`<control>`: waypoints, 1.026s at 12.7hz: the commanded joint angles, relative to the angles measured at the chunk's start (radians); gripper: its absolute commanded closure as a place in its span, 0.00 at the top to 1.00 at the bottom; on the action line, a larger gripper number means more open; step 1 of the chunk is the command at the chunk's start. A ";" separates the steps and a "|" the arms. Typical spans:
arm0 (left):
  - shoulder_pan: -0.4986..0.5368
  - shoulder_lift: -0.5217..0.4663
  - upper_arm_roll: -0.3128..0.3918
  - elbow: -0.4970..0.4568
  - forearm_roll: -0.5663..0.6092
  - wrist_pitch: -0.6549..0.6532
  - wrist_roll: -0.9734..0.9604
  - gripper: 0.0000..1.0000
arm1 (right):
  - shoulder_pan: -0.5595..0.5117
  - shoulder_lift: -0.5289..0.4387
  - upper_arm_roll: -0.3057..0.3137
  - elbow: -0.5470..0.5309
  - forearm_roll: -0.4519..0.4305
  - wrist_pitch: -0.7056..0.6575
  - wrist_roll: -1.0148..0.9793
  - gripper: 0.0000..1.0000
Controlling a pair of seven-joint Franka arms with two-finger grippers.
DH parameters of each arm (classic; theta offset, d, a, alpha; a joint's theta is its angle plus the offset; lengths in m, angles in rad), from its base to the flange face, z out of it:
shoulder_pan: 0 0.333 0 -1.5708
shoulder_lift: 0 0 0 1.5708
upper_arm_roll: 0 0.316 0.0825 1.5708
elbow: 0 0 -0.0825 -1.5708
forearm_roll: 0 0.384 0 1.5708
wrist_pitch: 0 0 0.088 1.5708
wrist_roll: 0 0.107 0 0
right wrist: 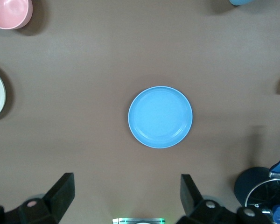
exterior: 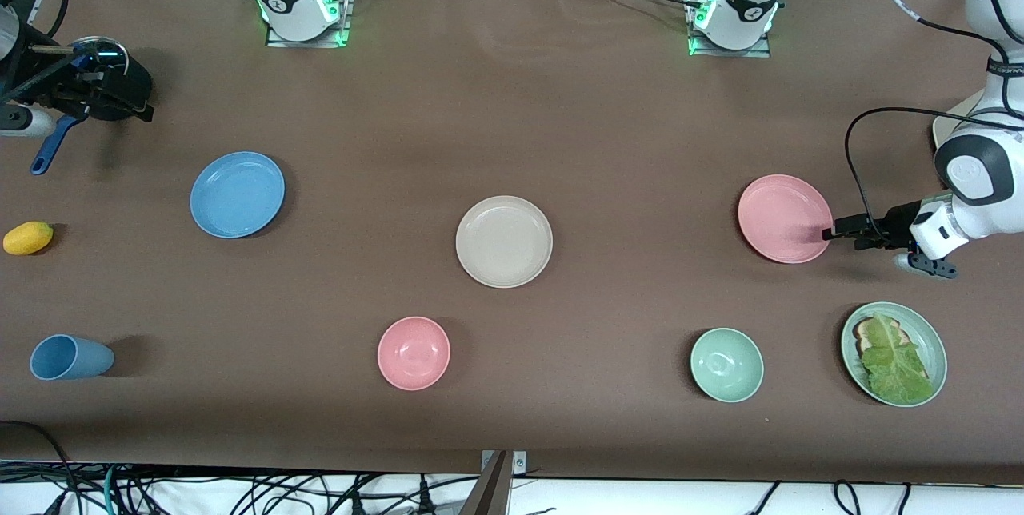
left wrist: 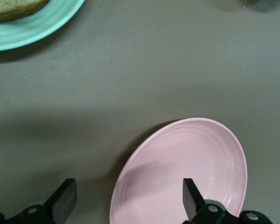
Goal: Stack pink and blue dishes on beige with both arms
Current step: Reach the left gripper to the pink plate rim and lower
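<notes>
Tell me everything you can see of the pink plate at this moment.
The pink plate is wide, shallow and round, plain matte pink with faint concentric rings inside and a low raised rim. It is empty and lies flat on the brown table toward the left arm's end, level with the beige plate. The left gripper is open at its edge, one finger over the inside, the other outside the rim; it is above the plate, not touching it.

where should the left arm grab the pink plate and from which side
By its thin raised rim, from the edge toward the left arm's end of the table. The pink plate lies flat and too wide to span, so only the rim fits. The left gripper is already there, jaws open, one finger over the rim.
</notes>
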 commanded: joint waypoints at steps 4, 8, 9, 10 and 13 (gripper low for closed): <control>0.020 0.003 -0.003 -0.052 -0.080 0.022 0.061 1.00 | 0.001 -0.018 -0.002 -0.003 0.013 -0.015 0.002 1.00; 0.020 0.001 -0.003 -0.108 -0.123 0.070 0.099 1.00 | 0.001 -0.018 -0.002 -0.003 0.013 -0.019 0.002 1.00; 0.020 0.001 -0.003 -0.117 -0.149 0.076 0.124 1.00 | 0.001 -0.018 0.000 -0.003 0.013 -0.021 0.001 1.00; 0.018 0.001 -0.003 -0.123 -0.160 0.078 0.136 1.00 | 0.001 -0.018 -0.002 -0.003 0.013 -0.021 0.001 1.00; 0.018 0.001 -0.003 -0.126 -0.160 0.078 0.139 0.99 | 0.001 -0.018 -0.002 -0.003 0.013 -0.021 -0.001 1.00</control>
